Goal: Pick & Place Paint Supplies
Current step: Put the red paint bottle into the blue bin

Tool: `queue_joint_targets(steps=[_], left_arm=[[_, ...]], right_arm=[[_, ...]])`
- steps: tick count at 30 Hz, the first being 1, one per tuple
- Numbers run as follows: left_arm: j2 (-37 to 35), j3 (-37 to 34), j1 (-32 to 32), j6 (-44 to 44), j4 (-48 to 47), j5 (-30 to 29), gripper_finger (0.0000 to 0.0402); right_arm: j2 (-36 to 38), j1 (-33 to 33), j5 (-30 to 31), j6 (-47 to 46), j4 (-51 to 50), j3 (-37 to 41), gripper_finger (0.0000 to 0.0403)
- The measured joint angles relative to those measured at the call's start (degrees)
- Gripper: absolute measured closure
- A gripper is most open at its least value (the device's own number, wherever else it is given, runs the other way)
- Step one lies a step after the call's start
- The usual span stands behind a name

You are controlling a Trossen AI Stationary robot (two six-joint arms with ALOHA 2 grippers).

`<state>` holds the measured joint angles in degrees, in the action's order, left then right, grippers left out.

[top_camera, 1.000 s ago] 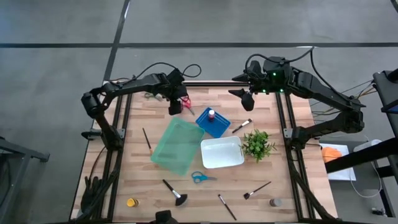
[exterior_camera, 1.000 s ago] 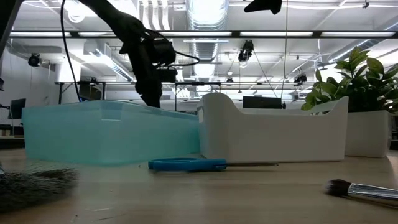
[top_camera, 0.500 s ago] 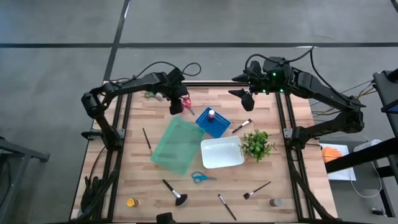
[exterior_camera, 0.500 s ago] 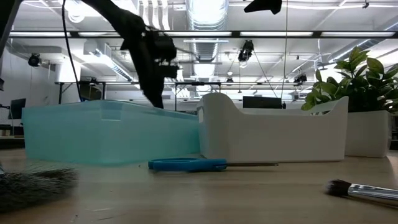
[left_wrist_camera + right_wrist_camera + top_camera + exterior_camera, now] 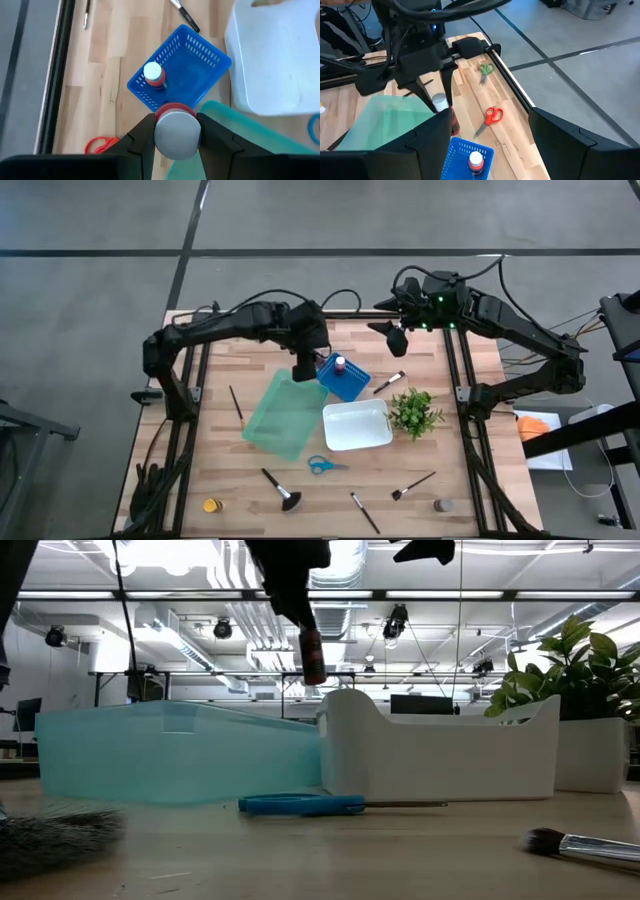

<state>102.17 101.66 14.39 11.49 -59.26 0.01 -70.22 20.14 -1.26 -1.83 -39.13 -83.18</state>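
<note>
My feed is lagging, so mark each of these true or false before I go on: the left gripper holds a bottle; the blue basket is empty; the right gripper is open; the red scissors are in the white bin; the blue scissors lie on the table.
1. The left gripper holds a bottle. True.
2. The blue basket is empty. False: a second bottle stands in it.
3. The right gripper is open and empty. True.
4. The red scissors are in the white bin. False: they lie on the table.
5. The blue scissors lie on the table. True.
</note>
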Motion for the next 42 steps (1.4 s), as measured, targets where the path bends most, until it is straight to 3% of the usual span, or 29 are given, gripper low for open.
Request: queue_joint_targets(steps=[8, 21, 32, 42], left_arm=[[6.2, 0.0, -2.9, -4.4, 0.9, -1.9, 0.0283], [12.6, 0.1, -3.6, -4.5, 4.0, -2.0, 0.0283], [15.7, 0.0, -3.4, -3.8, 5.6, -2.0, 0.0283], [15.9, -4.7, -2.8, -3.4, 9.4, -2.0, 0.0283]], right_arm=[[0.0, -0.1, 0.0, 0.1, -0.2, 0.0, 0.0140], [0.1, -0.1, 0.0, 0.2, -1.9, 0.1, 0.0140], [0.1, -0.1, -0.1, 0.1, -2.7, 0.2, 0.0140], [0.1, -0.1, -0.1, 0.3, -2.6, 0.2, 0.0140]])
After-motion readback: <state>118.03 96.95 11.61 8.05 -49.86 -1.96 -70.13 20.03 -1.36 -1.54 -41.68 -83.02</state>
